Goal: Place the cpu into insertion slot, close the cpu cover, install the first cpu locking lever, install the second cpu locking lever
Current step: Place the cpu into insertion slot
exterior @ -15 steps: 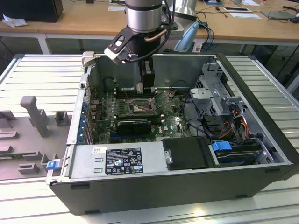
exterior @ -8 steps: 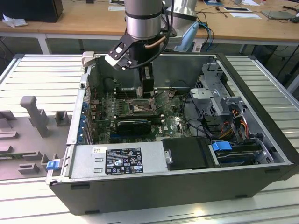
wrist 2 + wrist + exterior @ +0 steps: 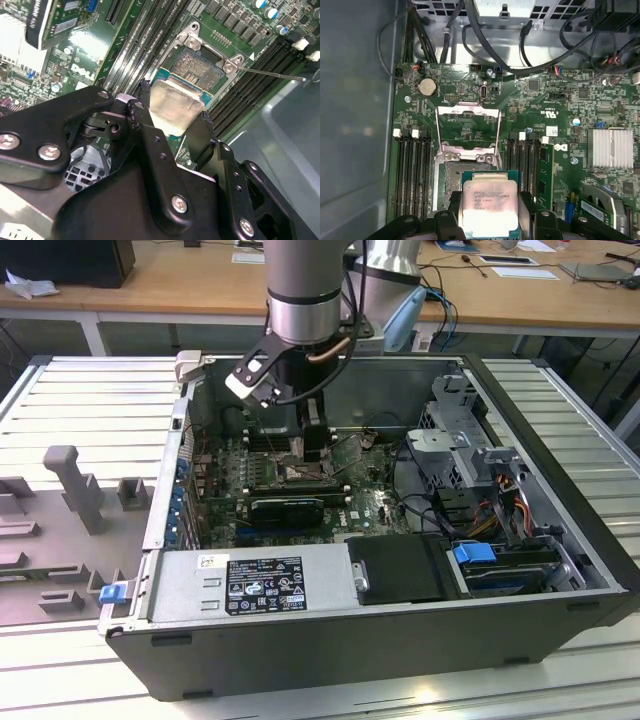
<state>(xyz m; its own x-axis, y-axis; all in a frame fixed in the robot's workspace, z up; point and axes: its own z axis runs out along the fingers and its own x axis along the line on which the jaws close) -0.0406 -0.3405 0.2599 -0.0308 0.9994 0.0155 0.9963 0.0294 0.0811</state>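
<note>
Fingers [image 3: 199, 140] were closed in on the cpu [image 3: 172, 107], one black pad on each of two opposite edges, silver face up. I had it over the near part of the insertion slot [image 3: 451, 179]; the tan pin field was exposed past the chip's far edge. Couldn't tell whether the chip was touching the socket frame or just above it. The cpu cover [image 3: 468, 105] was swung up and open beyond the socket. A thin locking lever [image 3: 275, 74] stuck out free to one side.

Around the socket were black memory slots [image 3: 412, 170] on both sides, a coin cell [image 3: 427, 88] past the cover, and a finned heatsink [image 3: 610, 147] further off on the green motherboard [image 3: 372, 505].

In the exterior view the gripper [image 3: 312, 462] was down inside the open computer case [image 3: 350, 640], and the arm [image 3: 305, 290] came in from above.

The case lay on its side on a slatted aluminium table [image 3: 90, 400]. Grey moulded fixtures [image 3: 70, 480] sat on the table on the exterior view's left, right beside the case. Wooden desks [image 3: 150, 280] ran along the back, with papers [image 3: 525, 272] on them.

Inside the case:
- A black expansion card [image 3: 285, 508] sat just beside the socket area.
- A labelled power supply [image 3: 250, 580] sat along the near wall.
- A drive cage [image 3: 450, 440] with a bundle of cables [image 3: 500, 500] was on the exterior view's right.
- A blue latch [image 3: 112, 592] was at the near corner on the exterior view's left.
</note>
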